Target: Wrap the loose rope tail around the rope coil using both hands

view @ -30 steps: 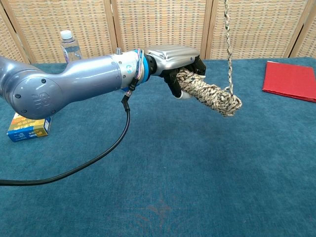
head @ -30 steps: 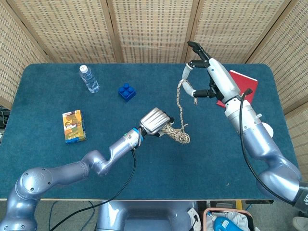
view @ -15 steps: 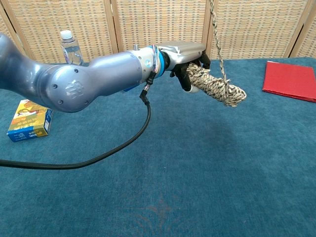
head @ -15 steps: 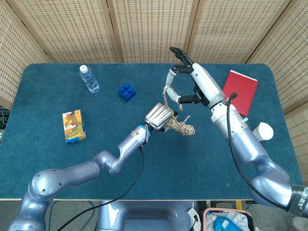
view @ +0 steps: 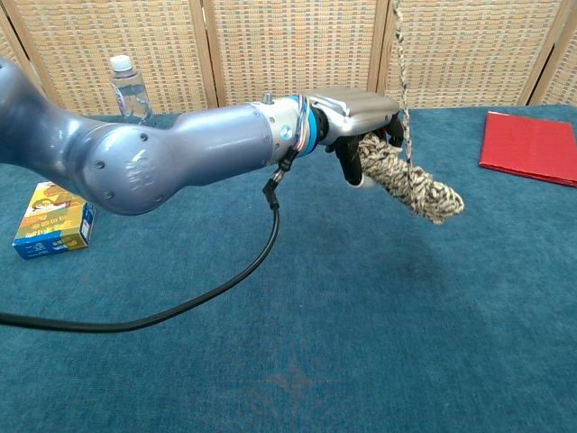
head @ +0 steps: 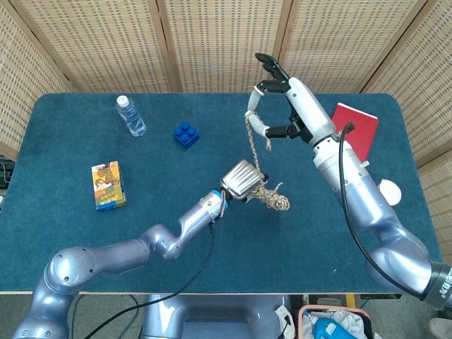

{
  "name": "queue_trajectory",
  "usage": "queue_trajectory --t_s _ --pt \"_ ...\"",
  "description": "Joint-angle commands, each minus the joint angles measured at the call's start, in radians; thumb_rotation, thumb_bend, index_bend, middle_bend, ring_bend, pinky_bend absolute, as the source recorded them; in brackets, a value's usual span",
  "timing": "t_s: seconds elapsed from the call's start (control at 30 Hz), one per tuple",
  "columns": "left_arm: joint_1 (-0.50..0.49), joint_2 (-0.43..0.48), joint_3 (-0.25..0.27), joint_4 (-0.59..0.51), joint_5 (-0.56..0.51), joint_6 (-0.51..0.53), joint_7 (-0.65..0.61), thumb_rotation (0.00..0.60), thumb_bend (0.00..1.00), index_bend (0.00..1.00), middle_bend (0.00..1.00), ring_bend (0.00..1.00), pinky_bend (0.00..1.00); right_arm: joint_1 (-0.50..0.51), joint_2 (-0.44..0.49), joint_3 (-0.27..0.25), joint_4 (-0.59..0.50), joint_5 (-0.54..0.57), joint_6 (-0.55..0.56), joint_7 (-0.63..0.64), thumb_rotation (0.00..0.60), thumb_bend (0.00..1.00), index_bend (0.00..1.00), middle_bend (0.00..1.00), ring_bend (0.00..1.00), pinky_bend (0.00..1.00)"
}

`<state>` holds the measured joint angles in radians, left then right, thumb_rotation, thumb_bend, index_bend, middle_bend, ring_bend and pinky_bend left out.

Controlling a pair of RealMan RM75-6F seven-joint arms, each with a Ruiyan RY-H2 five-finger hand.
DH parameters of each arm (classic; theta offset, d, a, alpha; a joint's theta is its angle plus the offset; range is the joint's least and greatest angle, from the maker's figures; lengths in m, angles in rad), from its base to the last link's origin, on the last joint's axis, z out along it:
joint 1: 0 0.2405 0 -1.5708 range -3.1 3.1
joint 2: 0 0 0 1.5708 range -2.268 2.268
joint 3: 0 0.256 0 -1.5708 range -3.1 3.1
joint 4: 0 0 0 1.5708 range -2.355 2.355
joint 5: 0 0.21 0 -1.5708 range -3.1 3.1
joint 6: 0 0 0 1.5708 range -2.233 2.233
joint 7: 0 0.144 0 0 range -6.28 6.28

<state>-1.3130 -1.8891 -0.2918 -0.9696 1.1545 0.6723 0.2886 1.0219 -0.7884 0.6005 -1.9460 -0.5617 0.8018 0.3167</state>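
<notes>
My left hand (head: 241,179) (view: 356,117) grips one end of the beige and dark rope coil (head: 272,197) (view: 411,181) and holds it in the air above the blue table. The loose rope tail (head: 251,145) (view: 402,63) rises from the coil near the left hand up to my right hand (head: 289,104), which pinches its upper end high over the back of the table. The other fingers of the right hand are spread. A short end of tail dangles below the pinch. The chest view does not show the right hand.
A red notebook (head: 357,129) (view: 529,145) lies at the right. A water bottle (head: 131,116) (view: 131,88), a blue toy brick (head: 186,135) and a small printed box (head: 107,185) (view: 51,219) sit on the left half. A white cup (head: 389,191) is near the right edge.
My left hand carried the coil to the right. My right hand swung left with the tail, then rose and drew back to the right, and the tail now stands more upright.
</notes>
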Motion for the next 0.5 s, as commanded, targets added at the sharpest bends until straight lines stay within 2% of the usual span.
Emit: queue_trajectory --t_s 0.03,0.3,0.5 --pt "0.031 0.044 0.06 -0.046 0.127 0.039 -0.115 0.6 0.54 0.72 0.64 0.55 0.7 0.014 -0.026 -0.029 0.072 0.04 -0.021 -0.023 0.6 0.52 0.68 0.0 0.0 0.0" --pt "0.068 0.123 0.152 -0.055 0.37 0.181 -0.455 0.6 0.54 0.72 0.64 0.55 0.7 -0.03 -0.099 -0.096 0.229 0.015 -0.072 -0.01 0.6 0.52 0.68 0.0 0.0 0.0" --pt "0.088 0.174 0.209 -0.056 0.47 0.269 -0.65 0.6 0.55 0.72 0.64 0.55 0.7 -0.063 -0.144 -0.109 0.331 -0.027 -0.133 0.038 0.6 0.52 0.69 0.0 0.0 0.0"
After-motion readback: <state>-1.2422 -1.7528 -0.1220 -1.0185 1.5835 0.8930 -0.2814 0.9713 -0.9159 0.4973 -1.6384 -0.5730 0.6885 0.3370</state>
